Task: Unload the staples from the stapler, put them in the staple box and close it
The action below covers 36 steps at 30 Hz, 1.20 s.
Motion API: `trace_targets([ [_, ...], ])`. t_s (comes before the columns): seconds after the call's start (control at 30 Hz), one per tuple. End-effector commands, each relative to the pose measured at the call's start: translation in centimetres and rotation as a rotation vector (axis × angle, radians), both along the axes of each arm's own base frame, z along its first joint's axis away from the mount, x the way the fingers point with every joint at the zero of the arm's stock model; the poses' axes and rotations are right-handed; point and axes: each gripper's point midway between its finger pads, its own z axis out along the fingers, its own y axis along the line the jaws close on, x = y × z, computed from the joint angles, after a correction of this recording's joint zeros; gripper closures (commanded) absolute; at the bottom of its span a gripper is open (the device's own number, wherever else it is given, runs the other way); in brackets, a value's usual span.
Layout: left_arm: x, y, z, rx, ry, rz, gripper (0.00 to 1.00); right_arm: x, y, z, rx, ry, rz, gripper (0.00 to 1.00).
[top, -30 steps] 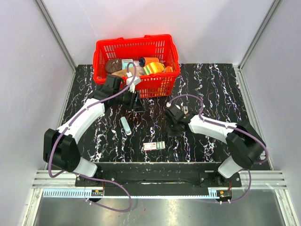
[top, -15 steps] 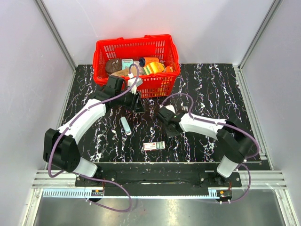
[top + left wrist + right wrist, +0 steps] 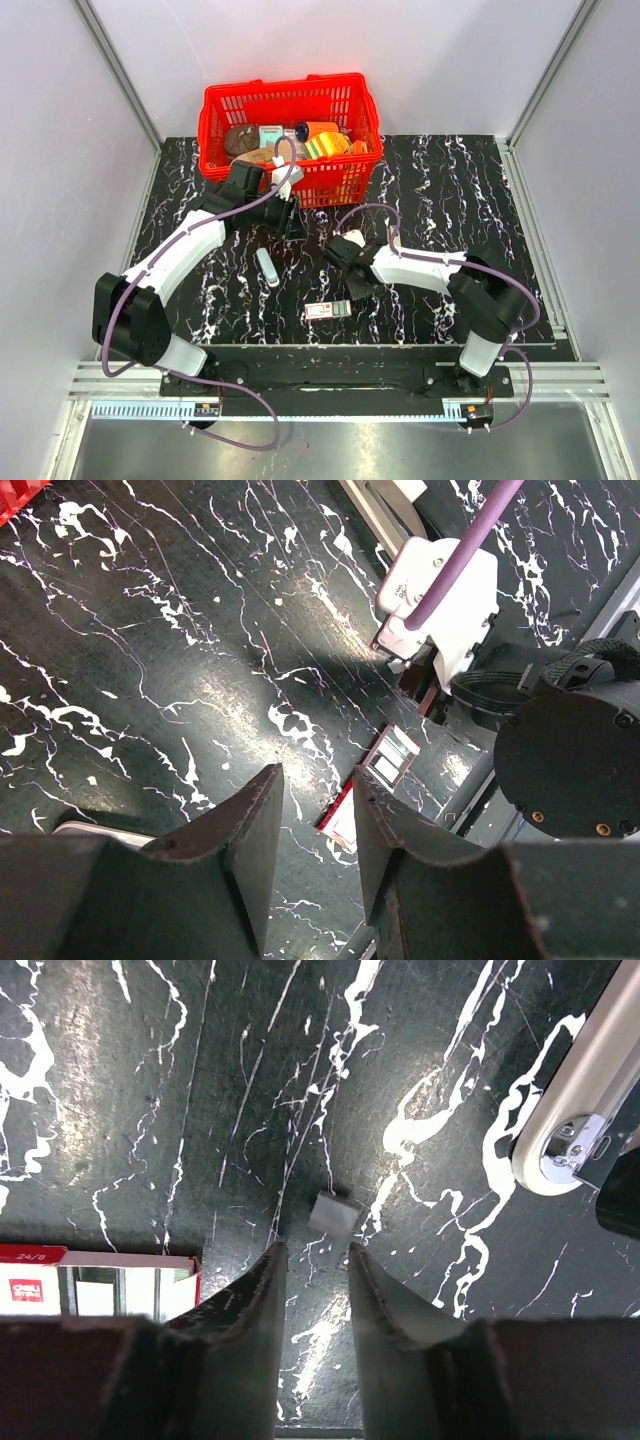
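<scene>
The stapler point(image 3: 267, 267) lies on the black marbled table, a slim pale-silver bar right of centre. Its chrome-tipped end point(image 3: 575, 1120) shows at the upper right of the right wrist view. My right gripper point(image 3: 347, 284) point(image 3: 313, 1248) hovers low between the stapler and a small box, open, with nothing between its fingers. A small grey block point(image 3: 333, 1213), apparently staples, rests on the table just beyond the fingertips. My left gripper point(image 3: 289, 224) point(image 3: 315, 773) hangs near the basket's front, open and empty, table and part of the small box showing in its gap.
A red basket point(image 3: 292, 104) full of items stands at the back. The small red-white-green box point(image 3: 328, 309) point(image 3: 100, 1280) point(image 3: 385, 765) lies near the front edge, close to my right gripper's left finger. Grey walls enclose the table.
My right arm swung left toward the table's middle and its jaws opened from shut. The left arm and the stapler have stayed put.
</scene>
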Motion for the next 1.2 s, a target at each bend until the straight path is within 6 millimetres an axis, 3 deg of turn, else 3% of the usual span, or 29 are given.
trace_targets([
  [0.0,0.1,0.4,1.1,0.005,-0.058,0.001,0.62,0.8,1.4,0.7,0.059,-0.031,-0.014,0.6],
  [0.27,0.0,0.4,1.2,0.006,-0.06,0.001,0.62,0.9,2.2,2.6,0.144,-0.062,-0.022,0.57],
  [0.4,0.1,0.5,1.2,0.008,-0.064,0.002,0.62,1.4,1.1,3.8,0.153,-0.108,-0.046,0.58],
  [0.6,-0.3,0.0,0.9,0.016,-0.062,-0.02,0.62,2.0,-0.9,4.1,0.192,-0.108,-0.098,0.58],
  [0.77,-1.2,-2.1,-0.9,0.141,-0.17,-0.152,0.61,1.8,-1.4,7.9,0.364,-0.19,-0.127,0.56],
  [0.9,-2.1,-5.0,-3.8,0.23,-0.197,-0.329,0.6,1.1,-2.4,12.9,0.519,-0.303,-0.169,0.48],
  [1.17,-3.7,-10.5,-8.3,0.365,-0.279,-0.635,0.58,-1.1,-6.5,21.1,0.706,-0.493,-0.277,0.39],
])
